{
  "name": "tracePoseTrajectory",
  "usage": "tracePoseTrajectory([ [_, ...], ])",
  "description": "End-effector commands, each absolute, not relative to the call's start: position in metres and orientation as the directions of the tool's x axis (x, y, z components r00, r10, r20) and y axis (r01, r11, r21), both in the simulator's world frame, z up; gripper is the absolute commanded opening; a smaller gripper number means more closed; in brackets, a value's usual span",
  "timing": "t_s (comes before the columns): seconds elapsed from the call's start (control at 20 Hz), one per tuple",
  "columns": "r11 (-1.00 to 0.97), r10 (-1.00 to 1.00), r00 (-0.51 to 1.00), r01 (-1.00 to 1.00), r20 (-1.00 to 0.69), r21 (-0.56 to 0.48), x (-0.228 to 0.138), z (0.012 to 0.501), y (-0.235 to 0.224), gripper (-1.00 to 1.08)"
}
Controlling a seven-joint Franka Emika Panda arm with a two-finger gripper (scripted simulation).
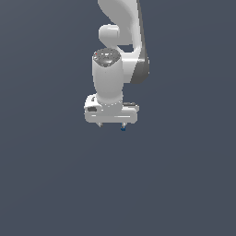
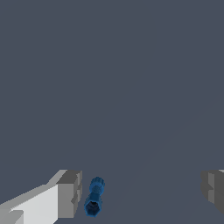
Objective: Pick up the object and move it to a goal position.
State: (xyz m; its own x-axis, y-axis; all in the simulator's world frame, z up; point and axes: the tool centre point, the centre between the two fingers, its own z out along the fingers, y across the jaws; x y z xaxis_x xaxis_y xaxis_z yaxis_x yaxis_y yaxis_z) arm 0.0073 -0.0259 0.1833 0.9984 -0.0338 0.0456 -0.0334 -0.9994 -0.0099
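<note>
Inspection of my pincer [image 1: 111, 125]: it hangs straight down from the white arm [image 1: 120, 27] with the fingers spread wide, nothing between them under pressure. In the wrist view one grey fingertip [image 2: 70, 193] shows near the blue object [image 2: 94, 202] and the other fingertip [image 2: 213, 189] stands well apart on the far side, so the gap is plainly at full or near-full width.

The object is a small dark-blue piece, narrow in the middle and thicker at the ends (its exact form is too coarse to name). It sits inside the gap but not centred: it lies just beside the first fingertip, close but with a sliver of background between them, so I judge no contact. In the exterior view it shows only as a blue speck [image 1: 123, 128] directly under the fingertip on the exterior view's right.

Why the spread stance: I judge this to be the approach to the grasp, fingers kept wide so the piece can pass between them without being knocked. The off-centre placement is the point of concern; on closing, the near finger would reach the piece first and could push it before the far finger arrives.

No goal marker is visible in either view. The surface around the object is plain grey [image 1: 55, 184].
</note>
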Motion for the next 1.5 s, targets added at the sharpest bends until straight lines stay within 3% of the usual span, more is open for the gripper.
tracePoseTrajectory([
  [0.0, -0.999, -0.034, 0.998, -0.033, 0.046, -0.010, 0.007, 0.183, -0.026, 1.00],
  [0.55, -0.999, -0.048, 0.997, -0.048, 0.057, 0.004, 0.008, 0.185, -0.060, 1.00],
  [1.0, -1.000, 0.011, 0.999, 0.010, 0.050, 0.007, 0.001, 0.175, -0.050, 1.00],
  [1.45, -0.976, 0.219, 0.975, 0.219, 0.029, 0.012, -0.031, 0.141, -0.019, 1.00],
])
